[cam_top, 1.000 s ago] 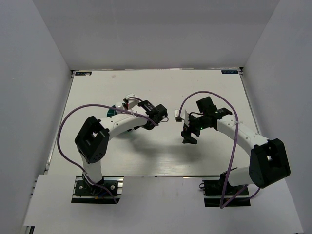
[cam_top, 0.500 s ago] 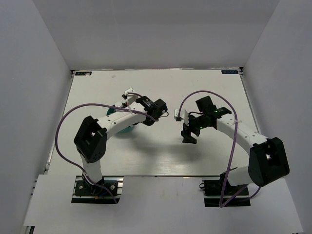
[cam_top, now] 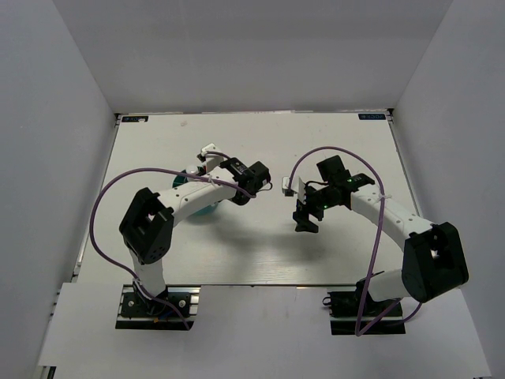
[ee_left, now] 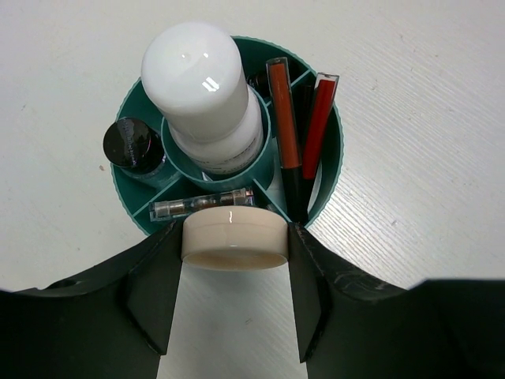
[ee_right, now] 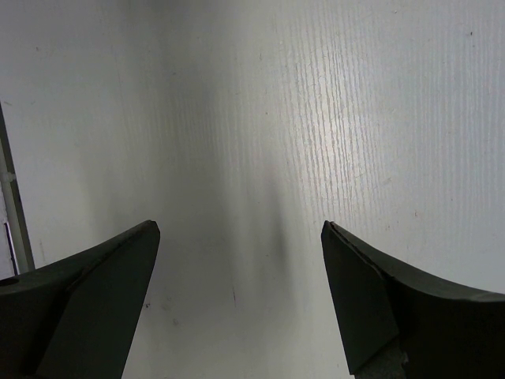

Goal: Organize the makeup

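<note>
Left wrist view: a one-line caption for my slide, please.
Left gripper holds round cream compact at the near rim of the teal tub; bottle, red sticks, black tube and clear vial are inside.

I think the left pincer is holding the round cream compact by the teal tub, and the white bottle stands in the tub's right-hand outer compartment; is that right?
Not quite: the left pincer does hold the round cream compact by the teal tub, but the white bottle stands in the tub's central compartment, as the left wrist view shows.
</note>
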Motion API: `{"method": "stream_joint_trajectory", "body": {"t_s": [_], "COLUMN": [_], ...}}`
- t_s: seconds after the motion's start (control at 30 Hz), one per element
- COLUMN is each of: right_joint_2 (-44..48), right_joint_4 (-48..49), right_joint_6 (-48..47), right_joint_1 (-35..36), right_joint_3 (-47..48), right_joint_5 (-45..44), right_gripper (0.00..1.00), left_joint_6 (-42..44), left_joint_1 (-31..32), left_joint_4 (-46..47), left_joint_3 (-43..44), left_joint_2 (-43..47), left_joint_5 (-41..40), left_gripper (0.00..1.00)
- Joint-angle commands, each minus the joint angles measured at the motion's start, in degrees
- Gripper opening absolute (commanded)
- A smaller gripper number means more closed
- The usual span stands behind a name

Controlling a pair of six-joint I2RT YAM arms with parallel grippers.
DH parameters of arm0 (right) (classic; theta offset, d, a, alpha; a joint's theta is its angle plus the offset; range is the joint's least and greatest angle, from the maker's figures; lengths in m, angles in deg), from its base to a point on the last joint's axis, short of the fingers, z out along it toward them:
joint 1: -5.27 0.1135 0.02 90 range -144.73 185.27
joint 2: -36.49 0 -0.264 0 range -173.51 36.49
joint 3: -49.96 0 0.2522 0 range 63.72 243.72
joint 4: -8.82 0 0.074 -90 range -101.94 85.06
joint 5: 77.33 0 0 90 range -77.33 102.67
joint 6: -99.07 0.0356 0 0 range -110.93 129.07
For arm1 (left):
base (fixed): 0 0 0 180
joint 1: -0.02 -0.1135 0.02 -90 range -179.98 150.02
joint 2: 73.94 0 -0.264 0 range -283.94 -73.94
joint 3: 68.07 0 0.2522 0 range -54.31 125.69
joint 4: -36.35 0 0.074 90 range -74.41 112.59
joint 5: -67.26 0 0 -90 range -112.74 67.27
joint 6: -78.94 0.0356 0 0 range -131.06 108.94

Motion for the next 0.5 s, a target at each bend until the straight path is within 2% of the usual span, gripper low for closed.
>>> {"method": "stream_joint_trajectory", "body": {"t_s": [0.0,0.47], "right_joint_2": [-0.12,-0.12], "right_joint_4": [-0.66,-0.74], "right_joint_6": [-0.41,-0.24], "right_joint_1": [0.06,-0.03], "right_joint_3": [2.12,1.94], "right_joint_5": [-0.03,0.15], "right_gripper": [0.89,0.89], "left_joint_6": [-2.37,-3.42], "left_joint_1": [-0.18,-0.70], "left_joint_4": [0.76,2.08], "left_joint_3": [-0.33,-4.11], "left_joint_2": [1.57,1.48], "left_joint_5": [-3.65,-2.33], "left_gripper": [0.00,0.00]}}
